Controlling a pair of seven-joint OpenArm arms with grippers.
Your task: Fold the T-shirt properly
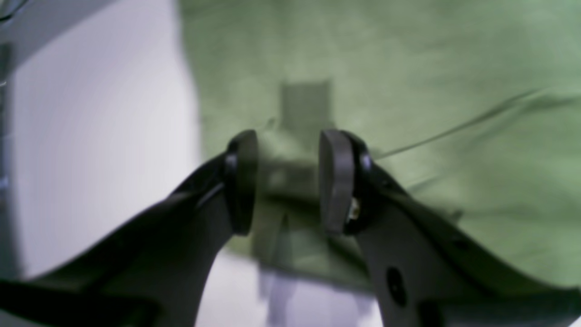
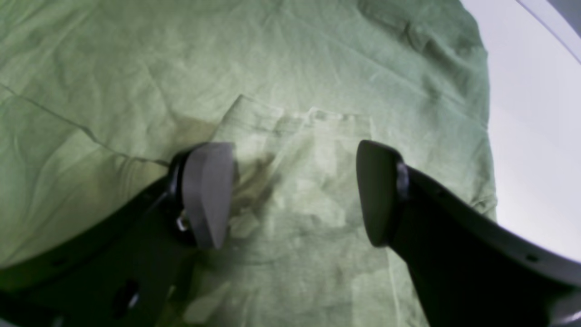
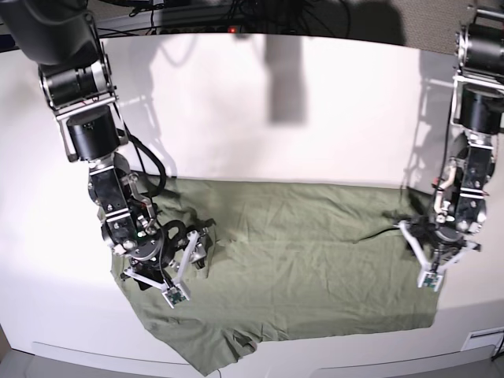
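We see the T-shirt point(image 3: 299, 260) spread across the white table point(image 3: 315, 110), and we place everything by it. Its nearest hem hangs close to the table's front edge, with a small rumpled corner at the bottom.

Nearest in the left wrist view is the left gripper point(image 1: 288, 181), at the shirt's edge on the base view's right side point(image 3: 431, 246). Its two pads stand partway apart, and only shadowed green cloth lying below shows through the gap between them. The left pad point(image 1: 243, 181) hovers near the fabric's border, where cloth meets bare table; the right pad point(image 1: 336, 181) is over the cloth. The view is blurred, but the pads are clear of the cloth. A long crease runs away across the shirt from that pad.

In the right wrist view, the right gripper point(image 2: 295, 190) is over the shirt's opposite end, on the base view's left point(image 3: 169, 264). Its jaws are spread wide, with nothing caught between them; only flat, wrinkled fabric and a paler patch of layered cloth show in the gap. Whether the fingertips touch the cloth we cannot tell.

Farther back, the shirt's far edge lies roughly straight across the table's middle.
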